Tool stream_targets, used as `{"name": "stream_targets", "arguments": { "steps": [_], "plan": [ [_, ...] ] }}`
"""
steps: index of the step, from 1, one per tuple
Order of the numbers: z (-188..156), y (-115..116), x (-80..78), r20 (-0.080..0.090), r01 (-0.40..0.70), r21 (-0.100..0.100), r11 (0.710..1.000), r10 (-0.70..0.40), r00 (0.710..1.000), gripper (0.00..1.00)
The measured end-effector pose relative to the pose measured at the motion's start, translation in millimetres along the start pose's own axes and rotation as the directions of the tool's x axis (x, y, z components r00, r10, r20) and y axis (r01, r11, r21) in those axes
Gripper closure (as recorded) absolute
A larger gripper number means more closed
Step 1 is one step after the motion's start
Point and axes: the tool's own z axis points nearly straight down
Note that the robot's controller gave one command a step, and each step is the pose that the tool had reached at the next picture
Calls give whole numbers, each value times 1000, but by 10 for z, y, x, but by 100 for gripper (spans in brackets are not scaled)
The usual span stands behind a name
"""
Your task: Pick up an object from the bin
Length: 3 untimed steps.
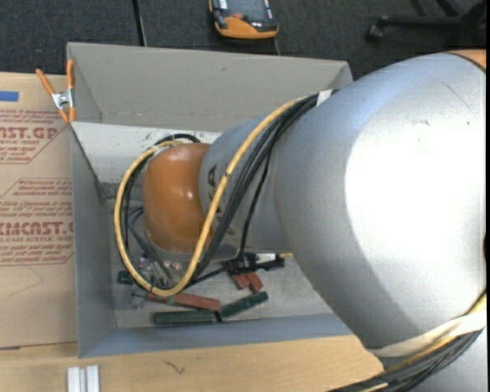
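Arm (376, 202) low in the grey bin (204, 80), nothing lifted yet.

The silver arm covers the bin's right side. Its orange cover (173, 194) and looped cables (121, 219) hang over the left half of the floor. The wrist hides the jaws, so I cannot tell whether they are open, closed or gripping anything. The things nearest the wrist end lie by the near wall. They are a dark green pen-like stick (184, 318), a reddish-brown stick (198, 301), another green stick (247, 302), a black-and-white marker (257, 260) and a small red piece (247, 281). All of them rest on the bin floor. I judge the reach is made, with the reddish-brown stick the likeliest target, and that the grasp and lift are not yet done.
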Motion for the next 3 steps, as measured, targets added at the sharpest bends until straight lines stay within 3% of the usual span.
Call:
{"name": "stream_targets", "arguments": {
  "steps": [3],
  "plan": [
    [-195, 0, 0, -1, -1, 0, 1000, 1, 1000, 100]
  ]
}}
